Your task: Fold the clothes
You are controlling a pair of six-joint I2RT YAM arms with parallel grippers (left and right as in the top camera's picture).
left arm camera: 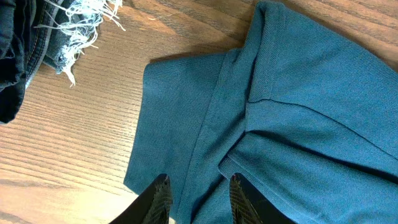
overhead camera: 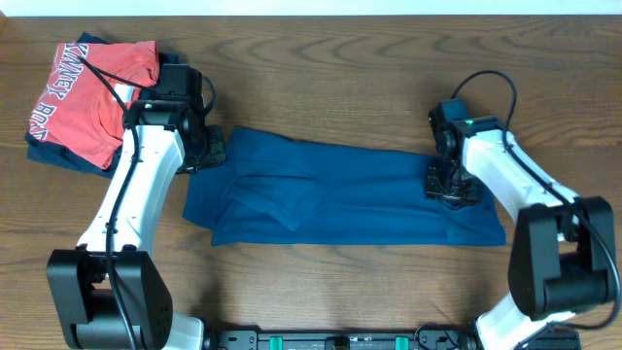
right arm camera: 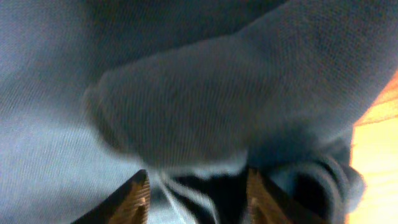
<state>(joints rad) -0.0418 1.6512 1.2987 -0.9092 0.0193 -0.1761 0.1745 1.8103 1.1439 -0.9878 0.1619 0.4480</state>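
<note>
The left claw [left arm camera: 199, 180] stands apart over the left edge of the large plain deep-blue thin-fabric garment [overhead camera: 360, 199]. The right claw [right arm camera: 196, 174] straddles a bunched fold near its right end, and I cannot tell whether it grips. The garment lies spread on the brown wooden desk [overhead camera: 340, 78].

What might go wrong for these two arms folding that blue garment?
1. The right gripper has bunched fabric of the blue garment between its fingers; it may catch several layers and fold crooked.
2. The left gripper sits close to the frayed denim piece; loose threads might snag.
</note>
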